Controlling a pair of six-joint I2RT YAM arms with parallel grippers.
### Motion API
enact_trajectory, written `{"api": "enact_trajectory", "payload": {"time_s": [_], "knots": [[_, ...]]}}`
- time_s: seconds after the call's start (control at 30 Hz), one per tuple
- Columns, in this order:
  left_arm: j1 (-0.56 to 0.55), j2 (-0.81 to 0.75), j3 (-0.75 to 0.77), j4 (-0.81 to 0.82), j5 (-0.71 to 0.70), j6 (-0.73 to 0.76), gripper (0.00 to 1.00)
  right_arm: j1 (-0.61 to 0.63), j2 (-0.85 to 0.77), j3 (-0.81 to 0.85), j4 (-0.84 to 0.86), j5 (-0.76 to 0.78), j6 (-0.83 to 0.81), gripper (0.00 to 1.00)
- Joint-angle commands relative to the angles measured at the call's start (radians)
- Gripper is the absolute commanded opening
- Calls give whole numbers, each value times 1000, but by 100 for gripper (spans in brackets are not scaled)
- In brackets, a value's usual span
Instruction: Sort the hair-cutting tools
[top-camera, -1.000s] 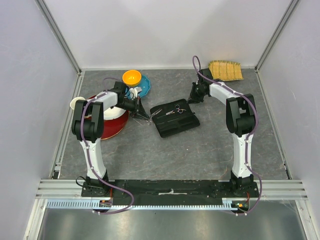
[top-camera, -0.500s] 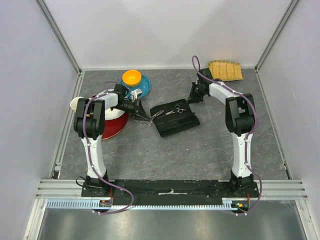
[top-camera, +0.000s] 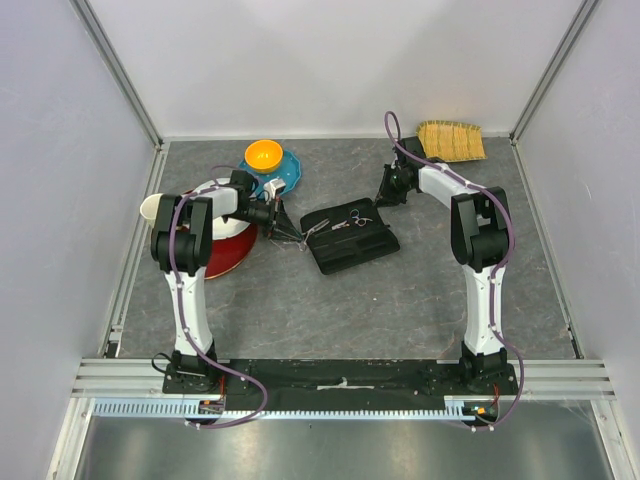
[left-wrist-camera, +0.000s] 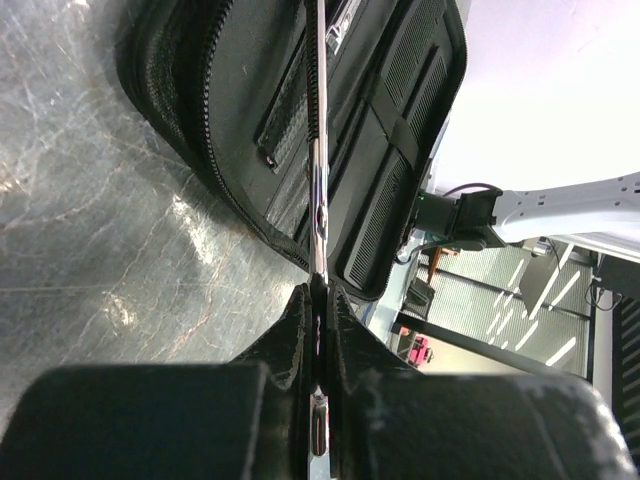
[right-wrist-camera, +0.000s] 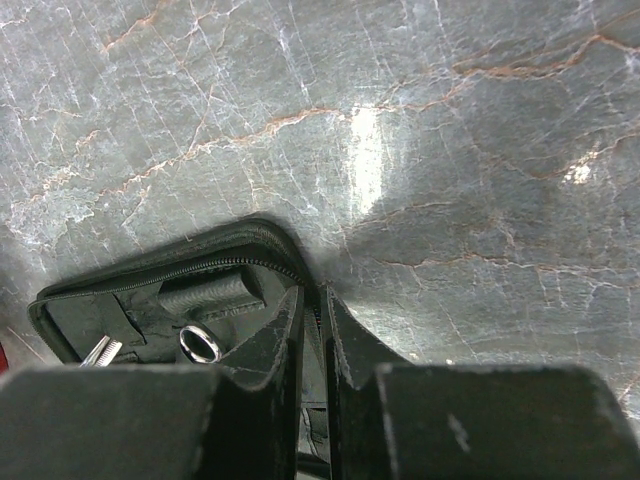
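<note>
The black zip case lies open mid-table. One pair of silver scissors lies on its far half; a finger ring shows in the right wrist view. My left gripper is shut on a second thin silver pair of scissors, seen edge-on, its tip reaching over the case's left edge. My right gripper is shut on the case's far right rim. I cannot make out the black combs against the case.
A red bowl sits under the left arm, with a white cup beside it. An orange bowl stands on a blue plate at the back left. A straw mat lies at the back right.
My left arm has shifted slightly, with the scissors still in its grip near the case's left edge. The right arm and the case have not moved.
</note>
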Motion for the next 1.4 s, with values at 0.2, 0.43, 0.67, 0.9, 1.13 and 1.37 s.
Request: {"api": "enact_trajectory", "payload": {"time_s": [0.2,0.43,0.67,0.9,1.13,1.37], "knots": [[-6,34,59,113,118,-76,2,3,37,-13,32,-21,5,17],[-14,62,90,143,155,-94,2,3,46,-18,35,-32,4,16],[-26,86,125,145,168,-85,2,3,60,-27,35,-41,4,15],[-32,126,174,113,166,-68,2,5,66,-27,35,-36,-3,15],[-34,151,217,39,100,-19,4,3,64,-33,33,-29,-3,15],[-34,79,197,21,-140,-54,55,3,50,-39,32,-20,-1,16]]}}
